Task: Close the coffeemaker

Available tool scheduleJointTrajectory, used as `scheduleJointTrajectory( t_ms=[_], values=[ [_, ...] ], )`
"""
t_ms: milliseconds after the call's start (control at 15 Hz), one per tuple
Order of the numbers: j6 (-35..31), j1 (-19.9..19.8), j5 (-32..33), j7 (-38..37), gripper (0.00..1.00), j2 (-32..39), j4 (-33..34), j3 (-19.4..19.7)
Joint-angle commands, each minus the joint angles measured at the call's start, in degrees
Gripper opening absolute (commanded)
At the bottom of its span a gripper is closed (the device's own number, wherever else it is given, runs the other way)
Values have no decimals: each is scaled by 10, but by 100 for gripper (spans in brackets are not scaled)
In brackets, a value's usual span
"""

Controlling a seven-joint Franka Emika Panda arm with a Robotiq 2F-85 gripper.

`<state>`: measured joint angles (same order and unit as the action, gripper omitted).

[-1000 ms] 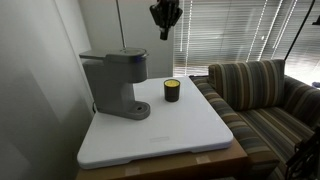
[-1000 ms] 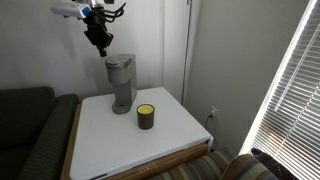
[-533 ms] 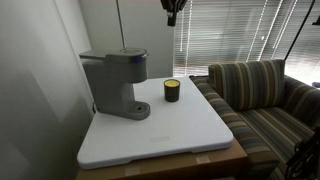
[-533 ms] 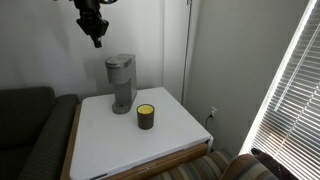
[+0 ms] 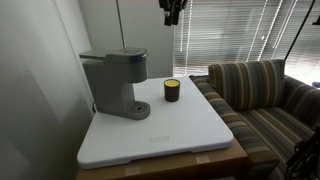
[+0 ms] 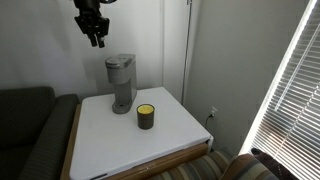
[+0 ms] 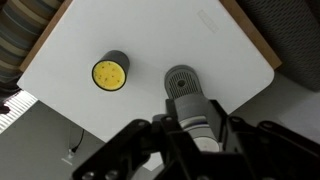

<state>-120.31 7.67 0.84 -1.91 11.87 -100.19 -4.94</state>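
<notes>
Jaws hang high at the top edge of both exterior views, well above everything else. They stand apart, though they are small there, and in the wrist view dark links blur across the bottom edge. Just above those links in the wrist view shows the coffeemaker point(image 7: 185, 95). It stands upright on the white surface point(image 5: 170, 130) at the left of the frame in an exterior view point(image 5: 115, 80), lid flat on its head. The dark jar point(image 5: 171, 90) with a yellow top stands near it, apart. A striped sofa point(image 5: 260, 90) fills the right.
</notes>
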Motion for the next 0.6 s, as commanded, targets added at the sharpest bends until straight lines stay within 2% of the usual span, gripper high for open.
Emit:
scheduleJointTrajectory(
  t_ms=[0, 267, 333, 533],
  values=[
    [16, -4, 0, 10, 69, 0, 9, -3],
    [11, -5, -9, 8, 97, 2, 11, -5],
    [7, -6, -16, 12, 100, 2, 11, -7],
    [-6, -8, -54, 18, 100, 3, 9, -13]
  ],
)
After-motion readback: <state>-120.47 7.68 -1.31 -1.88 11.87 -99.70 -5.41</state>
